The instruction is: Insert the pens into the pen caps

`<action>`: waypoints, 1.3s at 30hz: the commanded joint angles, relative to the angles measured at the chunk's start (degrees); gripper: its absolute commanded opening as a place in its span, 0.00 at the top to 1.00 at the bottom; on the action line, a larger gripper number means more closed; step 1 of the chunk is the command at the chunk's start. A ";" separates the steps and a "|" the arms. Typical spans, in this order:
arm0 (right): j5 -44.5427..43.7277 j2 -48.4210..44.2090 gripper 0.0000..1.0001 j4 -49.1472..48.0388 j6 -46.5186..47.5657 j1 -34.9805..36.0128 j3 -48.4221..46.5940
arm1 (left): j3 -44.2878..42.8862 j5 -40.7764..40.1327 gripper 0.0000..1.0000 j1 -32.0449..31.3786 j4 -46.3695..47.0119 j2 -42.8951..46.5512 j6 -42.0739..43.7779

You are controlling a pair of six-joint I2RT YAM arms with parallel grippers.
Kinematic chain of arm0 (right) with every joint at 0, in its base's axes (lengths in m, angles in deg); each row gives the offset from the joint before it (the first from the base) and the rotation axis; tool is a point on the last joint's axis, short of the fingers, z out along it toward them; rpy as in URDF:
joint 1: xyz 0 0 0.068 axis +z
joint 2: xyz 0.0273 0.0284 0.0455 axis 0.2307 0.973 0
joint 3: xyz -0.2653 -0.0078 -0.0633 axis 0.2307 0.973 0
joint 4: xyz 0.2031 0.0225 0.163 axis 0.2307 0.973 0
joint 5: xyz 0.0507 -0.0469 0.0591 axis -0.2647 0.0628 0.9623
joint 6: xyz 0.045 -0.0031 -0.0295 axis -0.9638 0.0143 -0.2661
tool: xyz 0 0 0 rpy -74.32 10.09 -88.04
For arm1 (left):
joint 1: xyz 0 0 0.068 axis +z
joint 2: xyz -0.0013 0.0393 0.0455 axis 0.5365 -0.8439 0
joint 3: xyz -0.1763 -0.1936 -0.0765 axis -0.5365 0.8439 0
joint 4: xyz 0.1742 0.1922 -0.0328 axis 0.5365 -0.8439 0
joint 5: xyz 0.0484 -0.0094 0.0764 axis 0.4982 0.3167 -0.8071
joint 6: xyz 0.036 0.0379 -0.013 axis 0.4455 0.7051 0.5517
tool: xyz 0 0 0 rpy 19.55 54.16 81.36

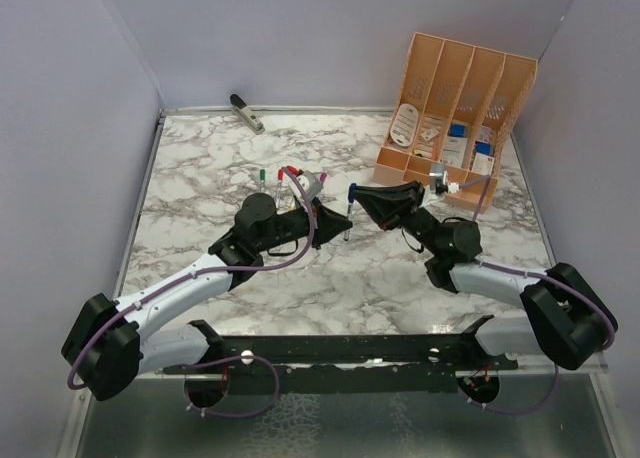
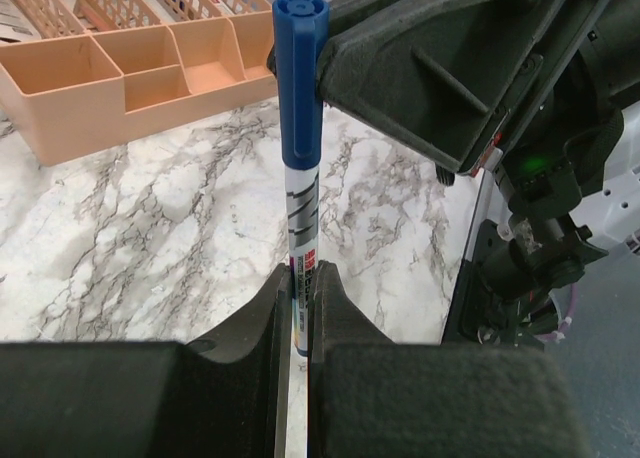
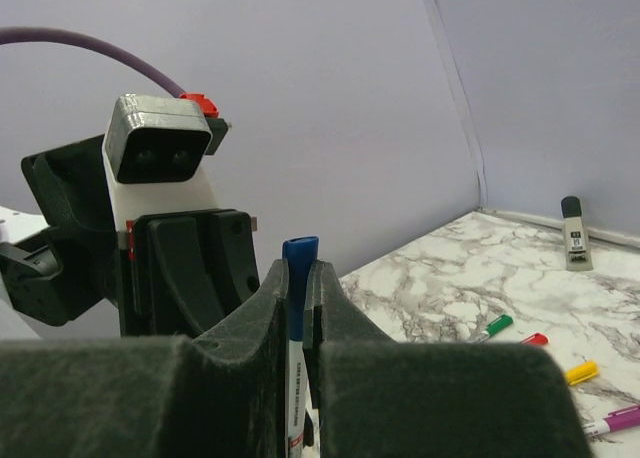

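Observation:
A white pen [image 2: 302,218] stands upright above the marble table, with a blue pen cap [image 2: 299,73] over its upper end. My left gripper [image 2: 298,283] is shut on the lower barrel. My right gripper [image 3: 297,276] is shut on the blue cap [image 3: 299,263], and the barrel [image 3: 296,398] runs down between its fingers. From above, the two grippers meet tip to tip mid-table, left gripper [image 1: 338,224] and right gripper [image 1: 360,194]. Other pens lie on the table with a green end [image 3: 492,327], a red end [image 3: 533,339], a yellow end [image 3: 580,372] and a purple end [image 3: 615,419].
An orange desk organiser [image 1: 460,98] stands at the back right, close behind the right arm. A grey-black stapler-like object [image 1: 246,112] lies at the back wall. The loose pens [image 1: 285,176] lie just behind the left gripper. Purple walls enclose the table.

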 commanded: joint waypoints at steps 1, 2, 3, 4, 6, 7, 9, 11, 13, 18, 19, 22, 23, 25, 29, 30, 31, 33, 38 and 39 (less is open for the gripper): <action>3.62 3.00 0.98 13.28 4.15 2.55 2.23 | -3.23 -5.78 1.00 1.49 16.16 3.26 1.12; 3.24 3.24 0.98 13.81 4.67 2.99 2.12 | -3.23 -6.18 1.00 1.66 16.11 3.58 1.22; 2.62 3.43 0.98 14.57 5.14 3.47 1.96 | -3.09 -6.83 1.00 1.78 16.11 3.85 1.38; 2.07 3.53 0.98 15.27 5.51 3.84 1.87 | -2.85 -7.58 1.00 1.87 16.12 4.28 1.57; 1.05 3.78 0.98 15.73 5.96 4.24 2.20 | -2.64 -8.53 1.00 2.20 16.11 5.11 1.83; 0.79 3.90 0.98 15.73 5.84 4.27 2.39 | -2.52 -8.74 1.00 2.43 16.14 5.34 1.78; 0.58 4.09 0.98 15.70 5.77 4.38 2.60 | -2.52 -8.54 1.00 2.87 16.10 5.53 1.71; -0.17 3.89 0.98 15.46 5.43 4.37 2.82 | -2.43 -8.07 1.00 3.27 16.15 5.43 1.02; -1.43 3.28 0.98 15.99 5.88 4.35 2.25 | -2.14 -7.54 1.00 3.47 16.01 5.04 0.29; -5.46 1.03 0.90 22.37 8.83 4.39 -3.30 | -2.39 -6.90 1.00 3.65 10.04 3.05 -0.73; -6.67 0.71 0.82 23.15 9.23 4.37 -4.51 | -2.44 -6.72 1.00 3.61 8.63 2.49 -0.99; -10.60 -0.46 0.59 25.76 11.22 4.39 -8.73 | -2.18 -6.28 1.00 3.65 5.14 0.94 -1.59; -11.92 -0.93 0.53 26.01 11.89 4.39 -9.66 | -2.01 -6.28 1.00 3.66 4.32 0.44 -1.74; -14.19 -2.33 0.46 26.40 13.32 4.38 -10.92 | -1.89 -6.89 1.00 3.66 2.20 -0.49 -1.56; -18.04 -6.34 0.44 27.90 15.90 4.34 -11.69 | -4.06 -9.29 1.00 3.82 -4.06 -4.08 0.37; -19.11 -7.54 0.44 28.69 16.35 4.38 -11.54 | -4.71 -10.08 1.00 4.02 -6.05 -5.57 0.95; -20.25 -8.83 0.44 29.77 16.83 4.39 -11.34 | -6.76 -10.97 1.00 4.22 -8.66 -7.09 1.60; -22.32 -11.75 0.44 31.86 17.50 4.37 -10.43 | -10.44 -12.76 1.00 4.64 -13.84 -10.71 3.28; -27.42 -19.20 0.44 38.76 18.83 4.38 -9.24 | -20.50 -17.24 1.00 6.84 -25.34 -22.00 5.25; -28.33 -20.41 0.44 40.10 19.05 4.39 -9.30 | -22.83 -17.32 1.00 7.39 -27.12 -24.34 5.54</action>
